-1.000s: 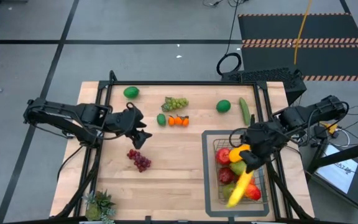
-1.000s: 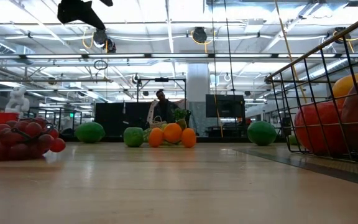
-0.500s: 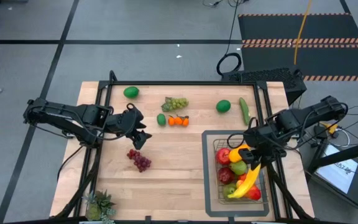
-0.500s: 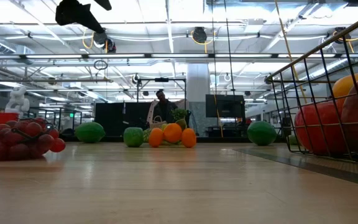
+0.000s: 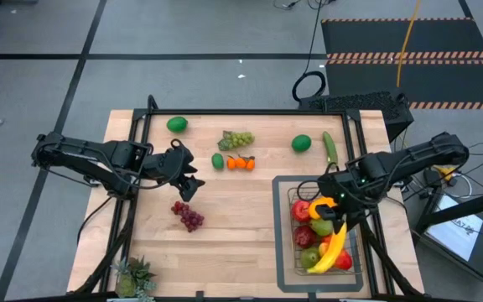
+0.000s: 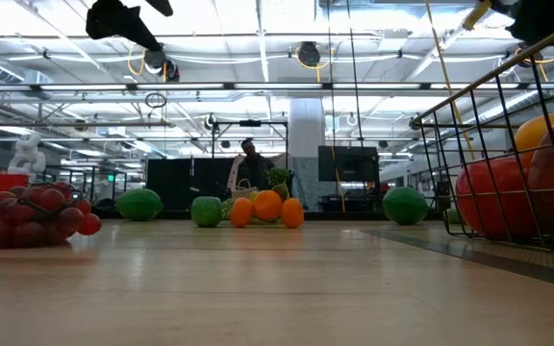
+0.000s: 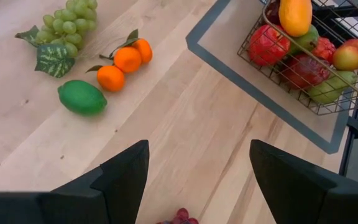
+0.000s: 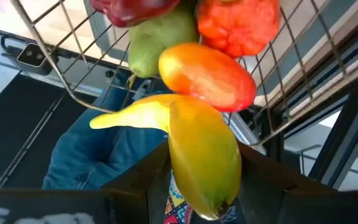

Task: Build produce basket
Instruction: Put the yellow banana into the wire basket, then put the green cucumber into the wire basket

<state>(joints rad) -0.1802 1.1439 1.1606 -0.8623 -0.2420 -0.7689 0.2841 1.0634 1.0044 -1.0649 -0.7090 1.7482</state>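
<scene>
The right gripper (image 5: 335,220) hung over the rectangular dark wire-mesh basket (image 5: 352,263), its two dark fingers closed part-way on the dark-tipped end of a smooth, curved yellow toy banana (image 5: 331,248), whose body lay across the fruit already piled inside. Gripping it by one end probably let the long shape be lowered in without the fingers fouling the wire rim. In the right wrist view the banana (image 8: 199,151) looked glossy and plastic, pressed beside a rounded orange-red mango (image 8: 207,76).

Inside the basket sat glossy red apples (image 7: 268,43) and a matte green pear (image 7: 328,91), the basket standing on a flat grey tray (image 5: 281,239).

The left gripper (image 5: 193,183) waited well to the left of the basket, fingers spread wide and empty, hovering high over the table near a knobbly cluster of dark red grapes (image 5: 188,215).

Still outside the basket, on the pale wooden table (image 5: 233,226): a bunch of green grapes (image 5: 237,138), three small oranges (image 5: 241,164), a smooth green lime (image 5: 218,161), and, nearer the basket, a round green fruit (image 5: 301,143) and a slim cucumber (image 5: 330,149). A spiky green potted plant (image 5: 134,277) stood far to the basket's left.
</scene>
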